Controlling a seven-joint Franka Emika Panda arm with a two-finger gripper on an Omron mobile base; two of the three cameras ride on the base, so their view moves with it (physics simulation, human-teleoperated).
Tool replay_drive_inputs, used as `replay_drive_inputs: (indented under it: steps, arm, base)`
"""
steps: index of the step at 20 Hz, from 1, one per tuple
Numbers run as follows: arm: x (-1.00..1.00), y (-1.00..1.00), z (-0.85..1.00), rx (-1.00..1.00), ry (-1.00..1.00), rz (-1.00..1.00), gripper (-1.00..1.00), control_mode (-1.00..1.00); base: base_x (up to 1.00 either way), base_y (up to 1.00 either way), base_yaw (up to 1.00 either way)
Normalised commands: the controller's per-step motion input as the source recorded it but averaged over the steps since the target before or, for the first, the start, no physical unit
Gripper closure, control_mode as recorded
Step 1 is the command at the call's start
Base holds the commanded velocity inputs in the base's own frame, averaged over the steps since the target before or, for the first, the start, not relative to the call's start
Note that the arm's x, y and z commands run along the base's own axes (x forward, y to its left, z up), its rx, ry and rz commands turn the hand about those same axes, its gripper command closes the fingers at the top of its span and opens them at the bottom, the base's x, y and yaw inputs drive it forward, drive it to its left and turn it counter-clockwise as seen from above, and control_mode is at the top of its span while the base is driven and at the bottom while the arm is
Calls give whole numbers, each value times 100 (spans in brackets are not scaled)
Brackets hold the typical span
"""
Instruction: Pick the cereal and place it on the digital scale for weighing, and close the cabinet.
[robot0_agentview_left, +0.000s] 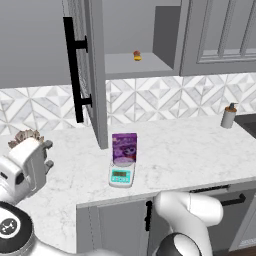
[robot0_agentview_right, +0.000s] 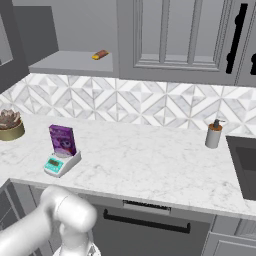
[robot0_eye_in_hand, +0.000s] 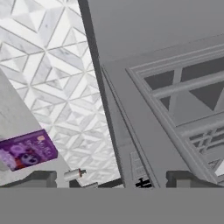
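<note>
The gripper (robot0_eye_in_hand: 111, 178) has its two dark finger tips standing far apart with nothing between them, so it is wide and empty, and it looks along the outer face of the open cabinet door (robot0_eye_in_hand: 166, 113), close to that panel. Taking the scale (robot0_agentview_left: 122, 172) on the white marble counter (robot0_agentview_left: 190, 150) as the landmark and going left to right in the left base view: well to the left of the scale, at the counter's far left, a potted succulent (robot0_agentview_left: 25, 136) peeks out behind the robot's arm; up and to the left of the scale hangs the grey cabinet door, swung out over the counter with its long black bar handle (robot0_agentview_left: 74, 70) facing the room; directly on the scale's round platform stands the purple cereal box (robot0_agentview_left: 124, 147), upright, with the teal display panel in front of it; above the scale, on the shelf of the open cabinet (robot0_agentview_left: 140, 64), lies a small orange-red item (robot0_agentview_left: 137, 55); far to the right of the scale, near the backsplash, stands a soap dispenser (robot0_agentview_left: 229, 116), beside the dark edge of a sink (robot0_agentview_right: 245, 162)
</note>
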Motion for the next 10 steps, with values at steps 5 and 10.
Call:
replay_drive_inputs:
  steps: [5, 10]
  arm:
    - [37, 14, 0, -11, -1, 0, -100, -100]
    - [14, -3, 3, -2, 1, 0, -100, -100]
  base:
    - [0, 0, 0]
    - [0, 0, 0]
